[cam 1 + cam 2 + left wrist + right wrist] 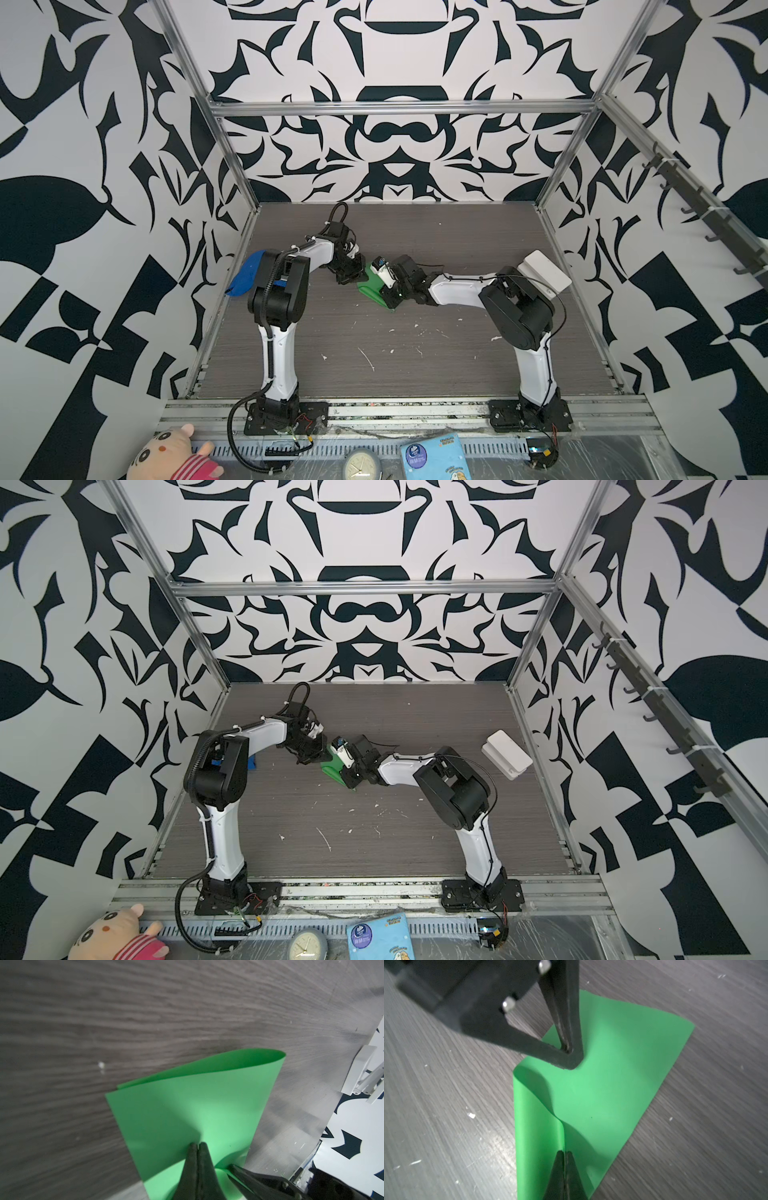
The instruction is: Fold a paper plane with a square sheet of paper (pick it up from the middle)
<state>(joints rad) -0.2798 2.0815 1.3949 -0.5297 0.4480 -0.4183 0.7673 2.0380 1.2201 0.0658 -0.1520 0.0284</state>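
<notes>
We find the right gripper (564, 1153) clamped shut on a raised ridge of the green paper (602, 1084), which sits loosely doubled over at the middle of the table (446, 1126). Just beyond, the left gripper (568, 1051) presses down on the flat of the paper, its jaws closed.

The near half of the table (374, 365) and the far strip lie open, but mid-table the left gripper (198, 1145) presses down on and the right gripper (564, 1153) pinches the square sheet of paper (368, 289), a blue cap (245, 276) crowds the left edge, a white box (548, 272) the right.
</notes>
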